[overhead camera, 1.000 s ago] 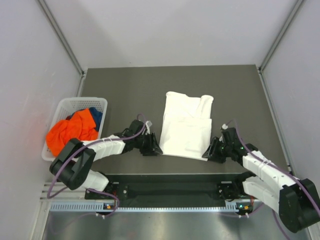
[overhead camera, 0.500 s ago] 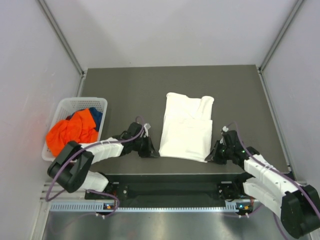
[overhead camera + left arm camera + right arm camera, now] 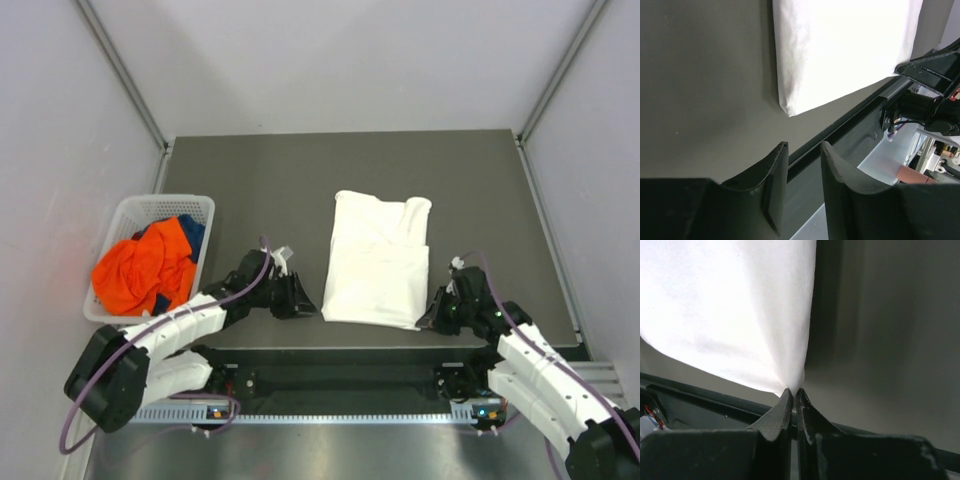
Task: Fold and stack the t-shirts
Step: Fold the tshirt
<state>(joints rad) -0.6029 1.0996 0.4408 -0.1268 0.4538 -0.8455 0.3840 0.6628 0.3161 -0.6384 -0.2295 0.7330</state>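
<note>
A folded white t-shirt (image 3: pixel 378 260) lies flat in the middle of the dark table. My right gripper (image 3: pixel 432 318) is shut on its near right corner, and in the right wrist view the cloth (image 3: pixel 730 315) is pinched between the closed fingertips of the gripper (image 3: pixel 794 391). My left gripper (image 3: pixel 303 297) sits just left of the shirt's near left corner. It is open, and in the left wrist view nothing lies between the fingers of the gripper (image 3: pixel 804 146); the shirt corner (image 3: pixel 790 107) is a little ahead of them. An orange t-shirt (image 3: pixel 145 268) and a dark blue one (image 3: pixel 190 232) are bunched in the basket.
A white lattice basket (image 3: pixel 130 212) stands at the table's left edge, just beyond my left arm. The table's black front rail (image 3: pixel 850 125) runs close under both grippers. Grey walls enclose the table on three sides.
The left gripper has come off the shirt's near left corner and stands open beside it. The right gripper has shut on the near right corner. The shirt has shifted slightly right and lies straighter.
</note>
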